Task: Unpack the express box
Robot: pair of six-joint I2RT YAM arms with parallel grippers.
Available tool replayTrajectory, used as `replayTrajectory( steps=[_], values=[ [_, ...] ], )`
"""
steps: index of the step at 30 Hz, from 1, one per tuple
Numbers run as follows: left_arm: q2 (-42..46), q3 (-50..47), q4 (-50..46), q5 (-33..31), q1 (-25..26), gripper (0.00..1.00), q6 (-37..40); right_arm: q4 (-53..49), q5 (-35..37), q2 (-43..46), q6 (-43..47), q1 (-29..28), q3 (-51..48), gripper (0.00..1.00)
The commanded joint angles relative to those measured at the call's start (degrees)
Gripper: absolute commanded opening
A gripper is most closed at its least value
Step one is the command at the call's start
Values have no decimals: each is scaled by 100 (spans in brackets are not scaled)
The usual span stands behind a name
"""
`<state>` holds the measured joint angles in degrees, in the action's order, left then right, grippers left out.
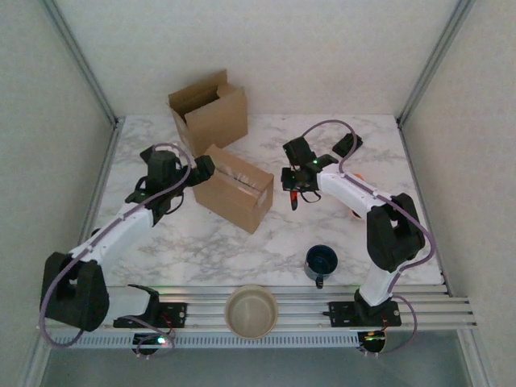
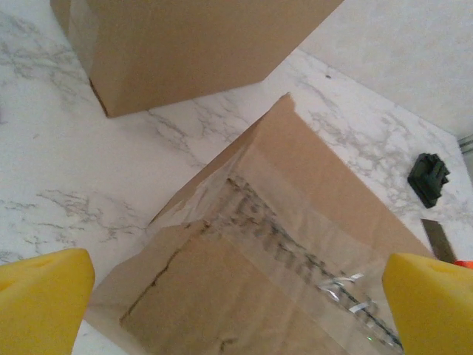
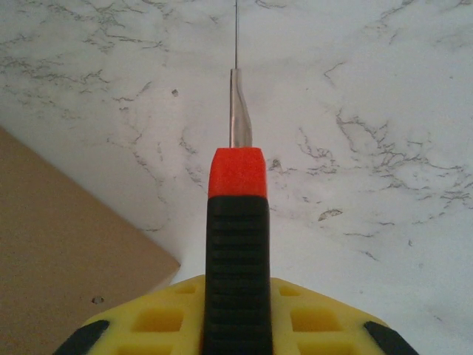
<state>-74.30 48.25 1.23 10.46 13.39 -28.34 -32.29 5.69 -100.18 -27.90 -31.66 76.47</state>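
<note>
The express box (image 1: pixel 234 187) is a brown carton sealed with clear tape, lying mid-table. My left gripper (image 1: pixel 199 171) is at its left end, open wide. In the left wrist view the taped top (image 2: pixel 295 222) lies between the yellow fingers (image 2: pixel 41 299). My right gripper (image 1: pixel 297 192) hovers just right of the box, shut on a utility knife (image 3: pixel 236 237) with a black handle and red tip. The thin blade (image 3: pixel 238 111) points toward the back over bare marble. A corner of the box (image 3: pixel 66 251) shows at the lower left of that view.
A second carton (image 1: pixel 208 113) stands open behind the sealed one. A dark blue mug (image 1: pixel 321 262) and a beige bowl (image 1: pixel 251 310) sit near the front rail. A small black object (image 1: pixel 347 145) lies at the back right. White walls enclose the table.
</note>
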Motion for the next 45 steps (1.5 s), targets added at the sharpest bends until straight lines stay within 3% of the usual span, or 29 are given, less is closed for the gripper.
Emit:
replayTrajectory(
  steps=[1,26,34,45],
  values=[
    [-284,248,284,-154,-24,100,-124,92,-69,251,-40,-25,-92,0],
    [-1363,882,474,-393,99,100,-453,302,-304,280,-22,-51,-389,0],
    [-1709,967,175,-892,267,100,-519,316,-345,362,-90,-241,-575,0],
    [-1698,654,68,-1336,397,100,-720,476,-817,1713,-595,-422,-1549,0]
  ],
)
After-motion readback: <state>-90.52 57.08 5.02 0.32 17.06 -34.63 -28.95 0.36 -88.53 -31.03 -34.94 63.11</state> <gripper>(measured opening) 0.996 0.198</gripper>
